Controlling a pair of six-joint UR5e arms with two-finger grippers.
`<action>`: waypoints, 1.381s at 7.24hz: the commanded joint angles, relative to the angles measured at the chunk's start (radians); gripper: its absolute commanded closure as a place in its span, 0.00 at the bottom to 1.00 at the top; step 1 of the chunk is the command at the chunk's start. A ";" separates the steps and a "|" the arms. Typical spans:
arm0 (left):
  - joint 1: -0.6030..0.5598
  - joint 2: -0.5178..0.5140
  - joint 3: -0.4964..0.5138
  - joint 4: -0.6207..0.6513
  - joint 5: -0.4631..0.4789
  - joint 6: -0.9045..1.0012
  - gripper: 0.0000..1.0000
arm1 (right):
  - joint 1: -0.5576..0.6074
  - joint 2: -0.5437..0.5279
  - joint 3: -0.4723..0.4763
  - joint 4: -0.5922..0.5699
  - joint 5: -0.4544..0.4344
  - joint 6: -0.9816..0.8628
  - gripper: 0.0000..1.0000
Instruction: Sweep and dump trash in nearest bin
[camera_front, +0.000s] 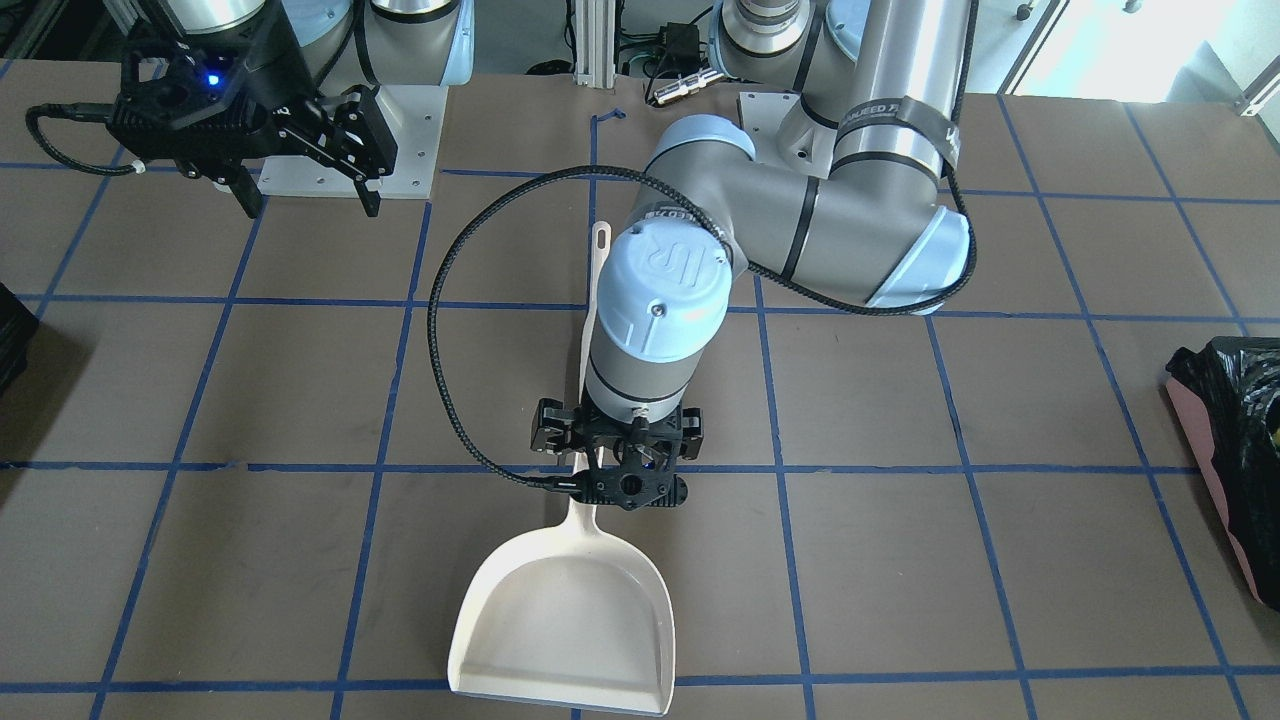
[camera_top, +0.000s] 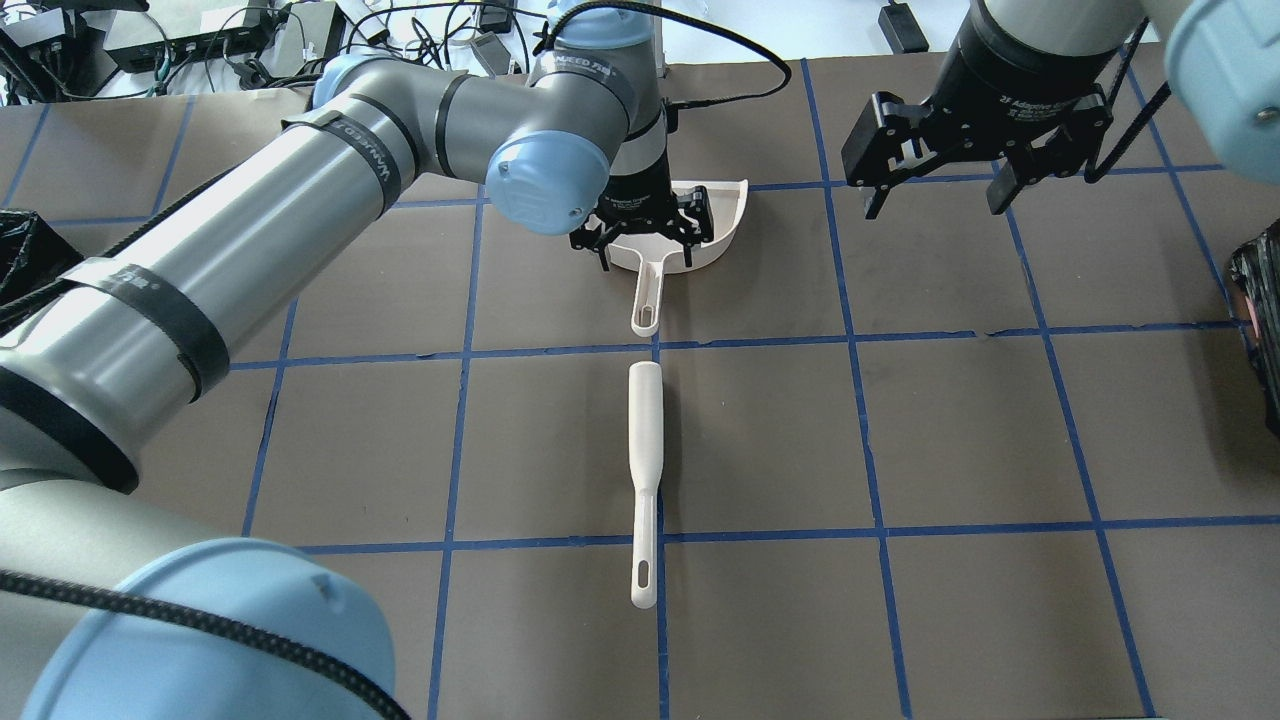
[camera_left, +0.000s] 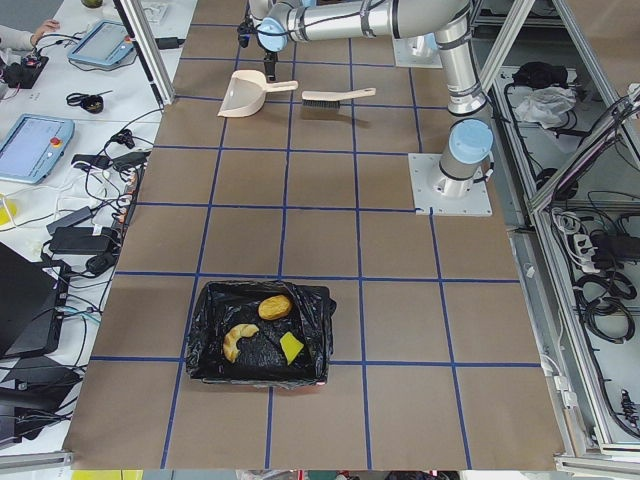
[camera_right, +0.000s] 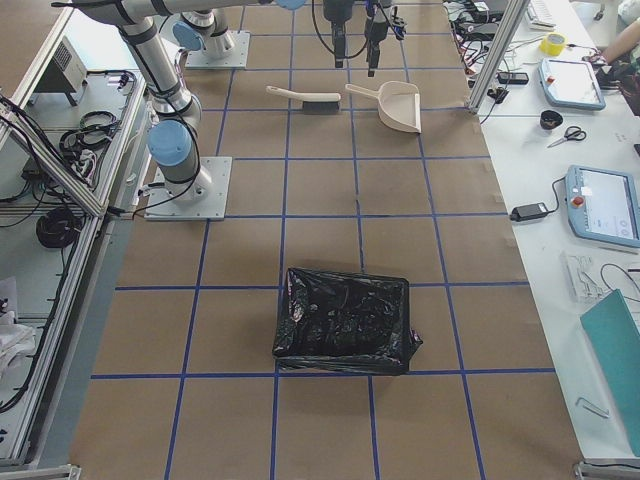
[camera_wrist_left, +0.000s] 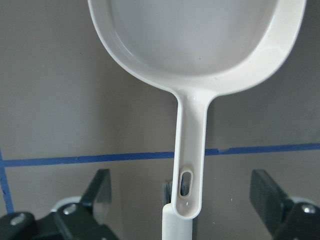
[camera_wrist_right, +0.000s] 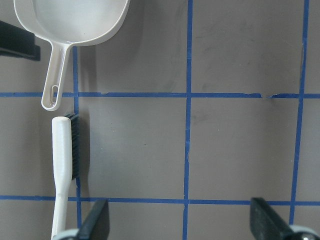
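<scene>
The trash lies in the black-lined bin (camera_left: 205, 340): a brown bread roll (camera_left: 275, 307), a golden croissant (camera_left: 238, 341) and a yellow wedge (camera_left: 291, 347). The bin's pink side (camera_front: 1215, 455) shows at the table's edge. The white dustpan (camera_front: 570, 620) lies flat and empty on the table. My left gripper (camera_front: 620, 475) hangs open over its handle (camera_wrist_left: 190, 150), fingers (camera_wrist_left: 100, 187) wide on both sides and not touching it. The white brush (camera_top: 647, 450) lies in line behind the dustpan. My right gripper (camera_top: 935, 195) is open and empty, held above the table.
A second dark bag-lined container (camera_right: 345, 320) stands on the table at my right end. Blue tape lines (camera_top: 870, 345) grid the brown tabletop. Operator desks with tablets (camera_left: 35, 145) and cables run along the far side.
</scene>
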 joint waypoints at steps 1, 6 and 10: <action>0.079 0.093 -0.017 -0.007 0.092 0.072 0.00 | 0.001 0.000 -0.001 0.004 -0.002 0.000 0.00; 0.171 0.373 -0.156 -0.189 0.138 0.192 0.00 | 0.001 -0.004 -0.001 0.009 -0.006 0.003 0.00; 0.194 0.569 -0.287 -0.240 0.141 0.247 0.00 | 0.001 0.000 -0.001 0.006 -0.020 0.006 0.00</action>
